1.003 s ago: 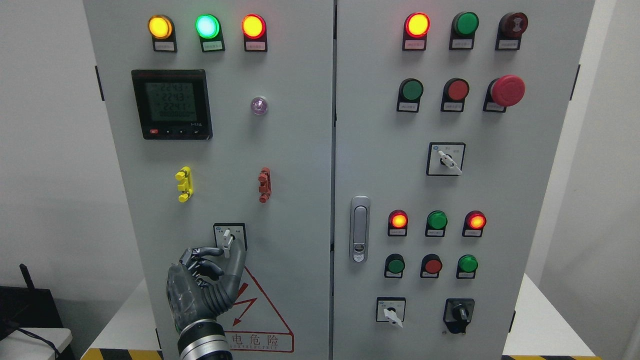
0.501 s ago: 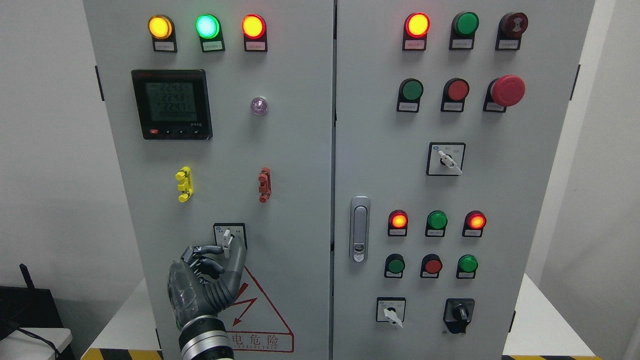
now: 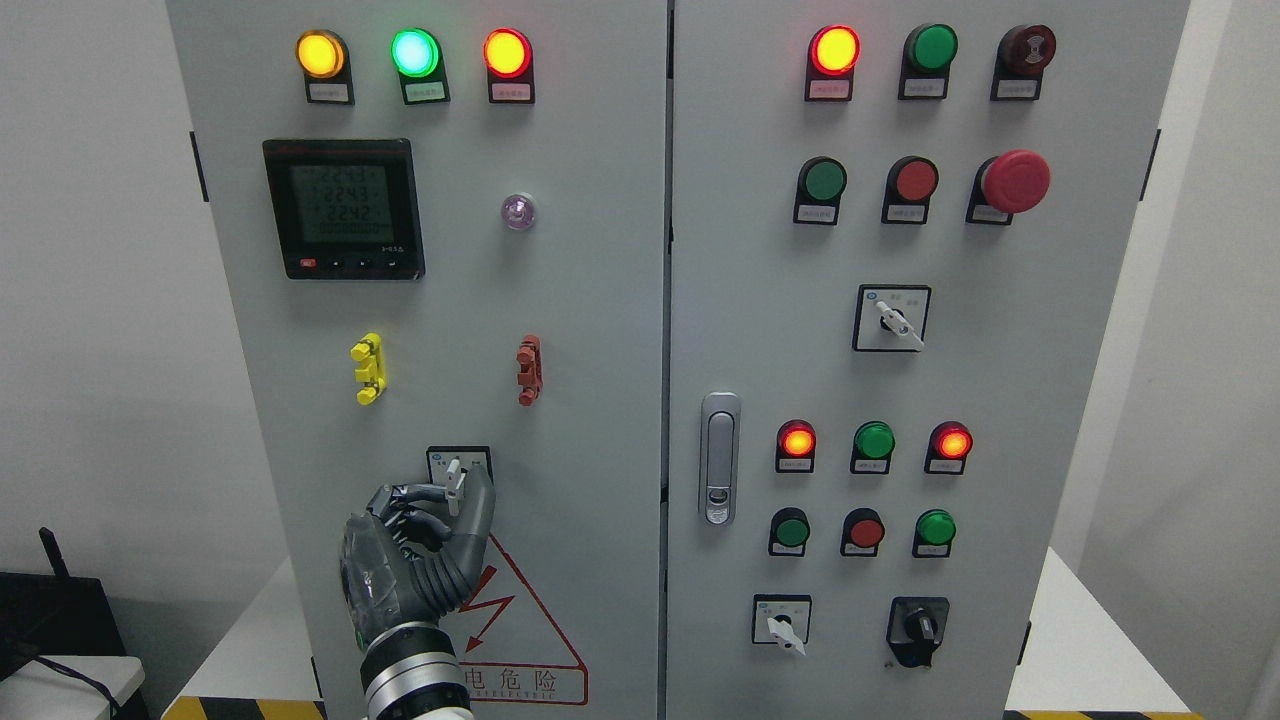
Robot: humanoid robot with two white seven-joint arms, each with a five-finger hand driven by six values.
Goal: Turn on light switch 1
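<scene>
The rotary switch [image 3: 456, 474], a small white lever on a black-framed plate, sits low on the left cabinet door [image 3: 600, 330]; its lever points roughly straight down. My left hand [image 3: 462, 495], dark grey with a metal wrist, comes up from the bottom edge just under it. The index fingertip [image 3: 436, 491] touches the lever's left side and the thumb [image 3: 482, 503] presses against its right side, so the lever is pinched between them. The other fingers are curled below. The hand hides the plate's lower part. My right arm does not show.
A red warning triangle [image 3: 520, 640] lies right beneath the hand. Yellow [image 3: 368, 367] and red [image 3: 529, 369] clips stick out above the switch. The right door carries a handle [image 3: 719, 458], push buttons, lamps and three more rotary switches. A black device [image 3: 50, 610] stands at lower left.
My left hand has hardly moved; the index finger and the thumb were already at the lever. The lever's angle looks unchanged.
</scene>
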